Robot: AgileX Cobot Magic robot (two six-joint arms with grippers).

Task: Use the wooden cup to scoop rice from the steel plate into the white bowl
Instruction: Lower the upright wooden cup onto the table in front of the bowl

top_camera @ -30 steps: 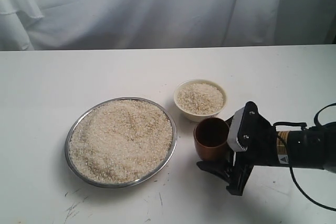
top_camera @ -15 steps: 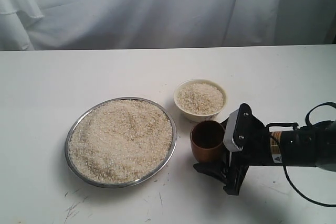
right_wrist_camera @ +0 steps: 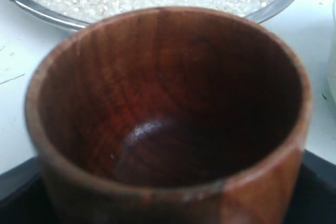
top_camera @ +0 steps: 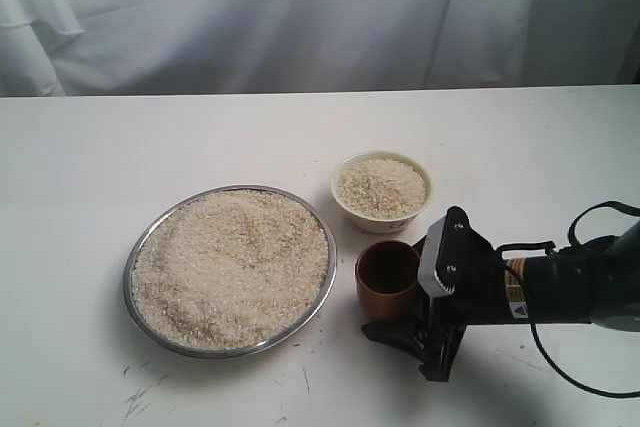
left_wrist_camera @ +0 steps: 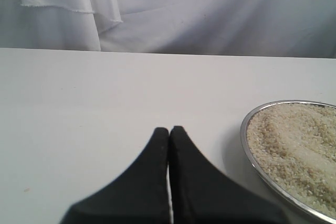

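Arm (top_camera: pixel 560 289) lies low, right tool (top_camera: pixel 402 293) clasping wooden cup (top_camera: pixel 386 275).

**My right gripper** (top_camera: pixel 400 285): two long, wedge-shaped black fingers (top_camera: pixel 395 332) on a black block. A pale grey cover panel (top_camera: pixel 447 252) with rounded corners sits on this block beside two small silvery screws. Behind the panel, my wrist is a black cylinder ringed by a yellow-brown band (top_camera: pixel 516 290). Below the band is a small white label (top_camera: pixel 518 311) bearing a dark triangle. Thin black cables (top_camera: pixel 597 206) arc over the right forearm, and another runs beneath it.

**My left gripper** (left_wrist_camera: pixel 169 129): two matt black fingers, broad at the base and tapering to blunt, rounded tips.
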